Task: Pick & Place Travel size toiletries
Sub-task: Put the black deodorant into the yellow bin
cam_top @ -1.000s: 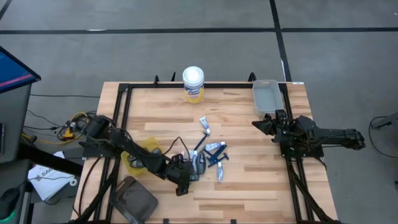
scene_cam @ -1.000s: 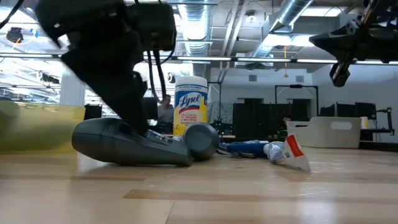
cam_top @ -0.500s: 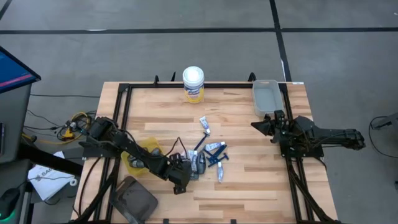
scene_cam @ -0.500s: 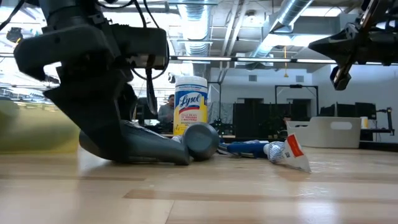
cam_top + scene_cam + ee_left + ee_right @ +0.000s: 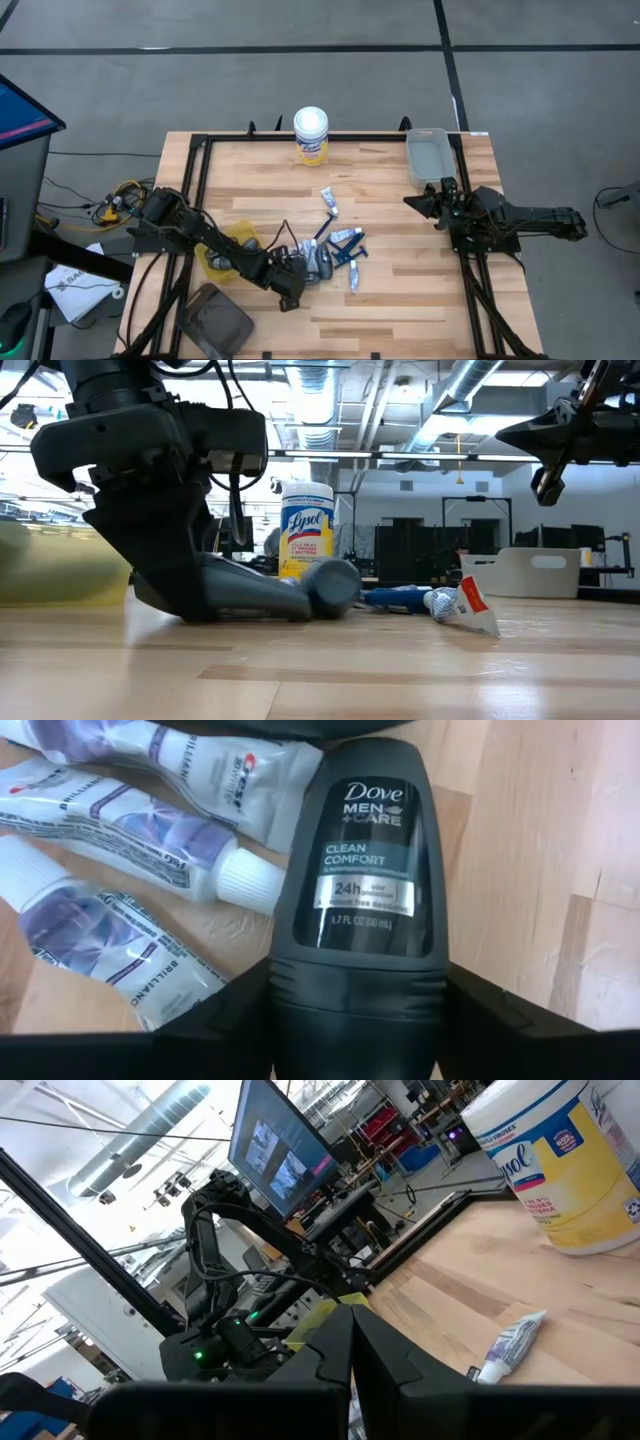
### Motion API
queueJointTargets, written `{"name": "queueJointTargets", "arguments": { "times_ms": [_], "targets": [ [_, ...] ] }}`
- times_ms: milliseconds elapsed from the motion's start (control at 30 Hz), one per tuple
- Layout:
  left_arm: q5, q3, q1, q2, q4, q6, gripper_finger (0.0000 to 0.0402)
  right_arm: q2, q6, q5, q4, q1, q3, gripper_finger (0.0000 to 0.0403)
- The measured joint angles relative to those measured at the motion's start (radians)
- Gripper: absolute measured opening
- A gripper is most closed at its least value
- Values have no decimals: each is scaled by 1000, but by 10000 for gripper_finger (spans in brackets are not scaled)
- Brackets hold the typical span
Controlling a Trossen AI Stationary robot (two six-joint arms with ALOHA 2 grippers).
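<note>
The travel size toiletries lie in a small heap mid-table. There are white toothpaste tubes (image 5: 345, 237) (image 5: 150, 840), thin blue razors (image 5: 337, 256) and a dark grey deodorant stick (image 5: 320, 262) (image 5: 360, 870). My left gripper (image 5: 305, 272) (image 5: 355, 1020) is down at the heap's near-left side, closed on the stick. The stick's round end (image 5: 335, 585) points toward the table's right. My right gripper (image 5: 412, 200) (image 5: 350, 1335) waits shut above the table's right side, holding nothing. My left gripper pinches the deodorant stick's two sides (image 5: 290, 995) between its fingers, at the end nearest the wrist. The fingers (image 5: 215, 1015) come slanting down from the table's near-left and run along the stick. The stick lies low, its far end (image 5: 335, 585) on the wood.
A tall white canister with a yellow label (image 5: 311, 135) stands at the far edge. A grey bin (image 5: 428, 155) is at the far right corner. A yellow container (image 5: 225, 250) and a dark lid-like piece (image 5: 215, 320) sit at the near left.
My left gripper has sunk a little and tipped steeper over the deodorant stick. The stick's round end has slid slightly toward the table's right. The tubes and razors have stayed put.
</note>
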Motion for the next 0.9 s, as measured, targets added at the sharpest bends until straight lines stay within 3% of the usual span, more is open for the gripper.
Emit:
{"name": "queueJointTargets", "arguments": {
  "times_ms": [400, 633, 900],
  "targets": [
    [40, 32, 0, -13, 5, -9, 197, 0, 0, 0, 0, 0, 0, 0],
    [37, 47, -2, -144, -35, -78, 196, 0, 0, 0, -4, 0, 0, 0],
    [-14, 47, -2, -383, -390, -266, 196, 0, 0, 0, -38, 0, -1, 0]
  ]
}}
